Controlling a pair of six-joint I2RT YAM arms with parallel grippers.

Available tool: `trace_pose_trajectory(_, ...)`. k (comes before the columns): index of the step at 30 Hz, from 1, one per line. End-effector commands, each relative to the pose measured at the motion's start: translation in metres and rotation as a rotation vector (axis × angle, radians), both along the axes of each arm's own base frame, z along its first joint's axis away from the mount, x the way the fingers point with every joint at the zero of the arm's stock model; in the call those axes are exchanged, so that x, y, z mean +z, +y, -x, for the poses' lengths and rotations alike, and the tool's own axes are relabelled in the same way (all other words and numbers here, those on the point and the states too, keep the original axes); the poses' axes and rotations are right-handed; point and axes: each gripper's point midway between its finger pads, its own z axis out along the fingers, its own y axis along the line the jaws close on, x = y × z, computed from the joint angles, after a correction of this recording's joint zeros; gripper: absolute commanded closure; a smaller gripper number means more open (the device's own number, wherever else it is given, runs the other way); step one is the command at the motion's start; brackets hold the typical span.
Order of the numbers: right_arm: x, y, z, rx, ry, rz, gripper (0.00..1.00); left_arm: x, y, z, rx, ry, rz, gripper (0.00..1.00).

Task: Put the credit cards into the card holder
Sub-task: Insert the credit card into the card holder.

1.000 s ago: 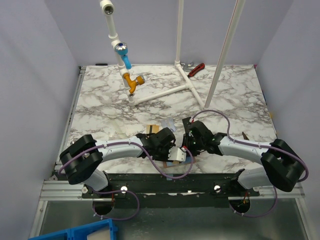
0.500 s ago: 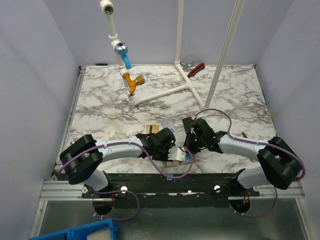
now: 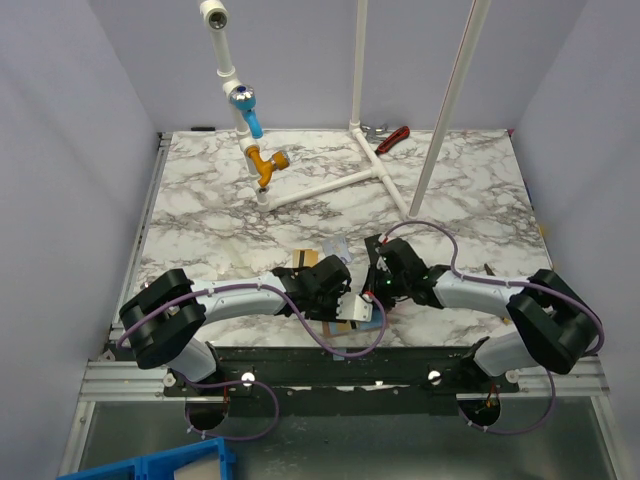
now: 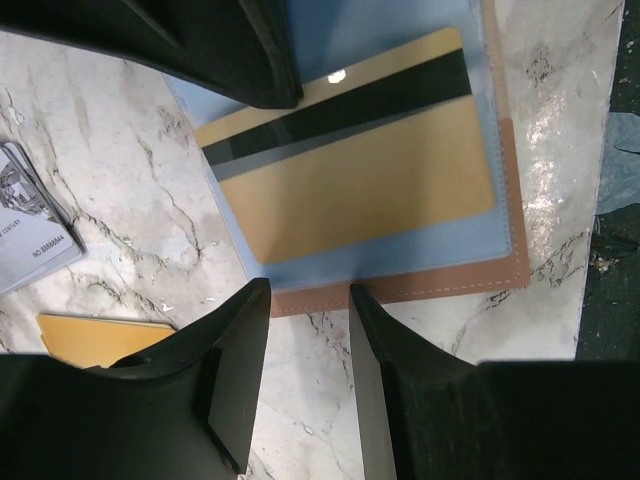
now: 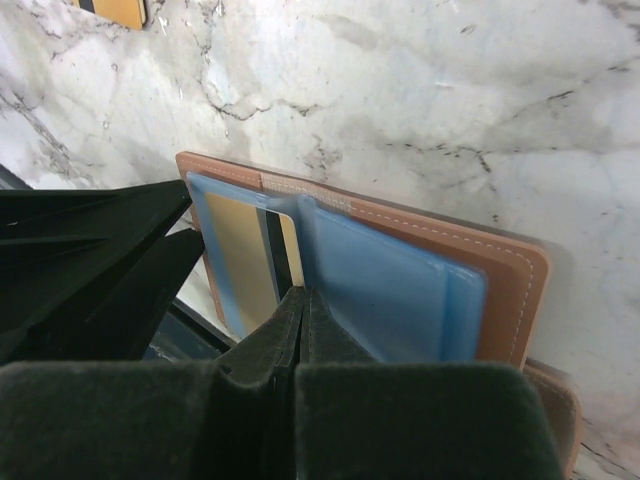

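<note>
Gold card (image 4: 370, 190) lies sleeved in card holder (image 4: 420, 285), partly visible from overhead.

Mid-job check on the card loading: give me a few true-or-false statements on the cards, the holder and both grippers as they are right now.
1. The gold plastic card with the dark stripe lies in a clear plastic sleeve of the tan-brown leather-like card holder. True.
2. The card holder is folded shut. False: it lies spread open on the marble table.
3. The right gripper has its jaws wide apart. False: they are shut, with the tips at the sleeve's edge.
4. A second gold card lies on the table outside the holder. True.
5. The left gripper is clamped on the striped card. False: its jaws stand apart at the holder's brown edge.
</note>
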Motion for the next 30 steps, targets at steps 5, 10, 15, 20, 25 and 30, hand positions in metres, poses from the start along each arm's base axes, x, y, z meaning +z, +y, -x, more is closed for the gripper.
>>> trace_pose_trajectory(5, 0.003, 0.000, 0.005, 0.003, 0.010, 0.013, 0.99, -0.001, 0.002, -0.002, 0.014, -0.013, -0.003, 0.62)
trace_pose_trajectory(10, -0.003, -0.015, 0.009, 0.015, 0.002, 0.095, 0.90, -0.002, 0.004, -0.001, 0.012, -0.012, -0.006, 0.62)
trace_pose_trajectory(15, -0.004, -0.012, 0.017, 0.040, 0.018, 0.055, 0.92, -0.004, 0.006, 0.001, 0.018, -0.006, -0.007, 0.62)
trace_pose_trajectory(20, -0.004, -0.002, 0.023, 0.069, 0.019, 0.041, 0.99, -0.005, 0.007, 0.003, 0.021, 0.003, -0.005, 0.62)
trace_pose_trajectory(25, -0.001, 0.011, 0.033, 0.112, 0.017, 0.043, 0.99, -0.007, 0.007, 0.006, 0.021, 0.013, -0.009, 0.62)
trace_pose_trajectory(30, 0.000, 0.017, 0.036, 0.132, 0.019, 0.046, 0.99, -0.008, 0.008, 0.007, 0.019, 0.014, -0.012, 0.63)
